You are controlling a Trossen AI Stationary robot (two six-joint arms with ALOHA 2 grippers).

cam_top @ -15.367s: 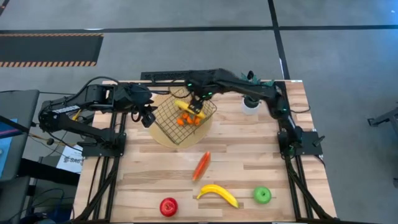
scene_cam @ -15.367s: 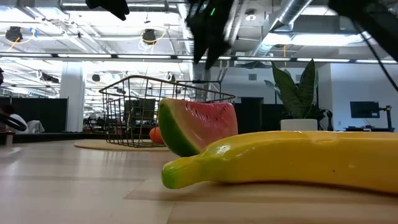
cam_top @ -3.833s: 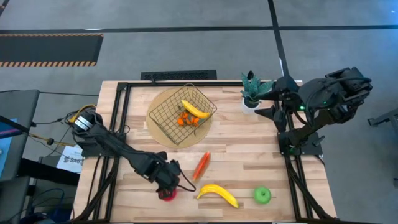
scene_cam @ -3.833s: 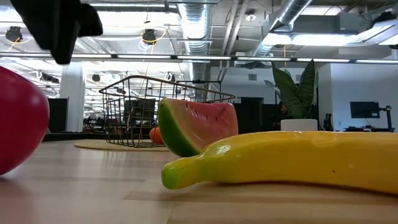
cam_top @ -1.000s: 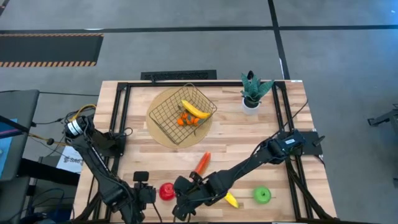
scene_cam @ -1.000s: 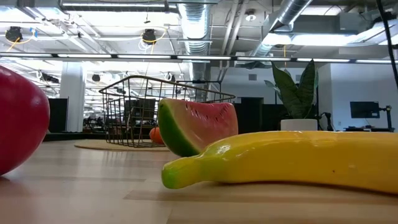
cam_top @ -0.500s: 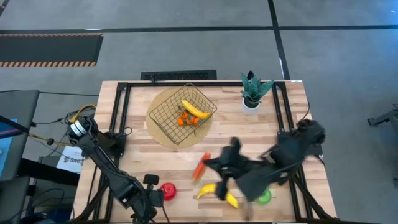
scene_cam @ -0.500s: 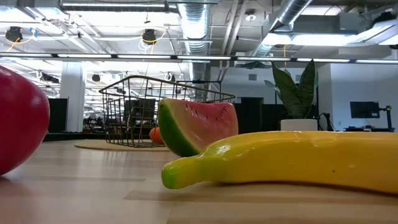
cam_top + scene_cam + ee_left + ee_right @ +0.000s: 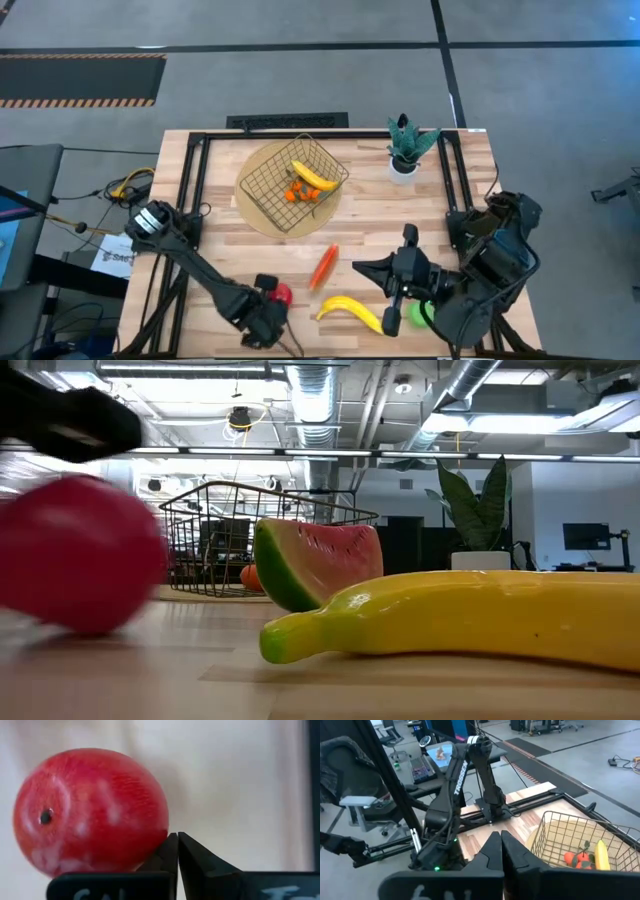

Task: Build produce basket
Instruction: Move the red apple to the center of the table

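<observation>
The left gripper (image 9: 268, 318) is low at the front of the desk (image 9: 400, 215), and its fingers (image 9: 170, 855) are pressed together with nothing between them. The red apple (image 9: 90, 812) lies just beside them, touching one finger from outside, so it seems they are pushing it, not holding it. The right gripper (image 9: 375, 270) hangs above the desk with its fingers also closed and empty, near the yellow banana (image 9: 350, 312) and the green apple (image 9: 420, 314). The wire basket (image 9: 297, 182) is well away from both grippers and already holds a banana and small orange pieces.
</observation>
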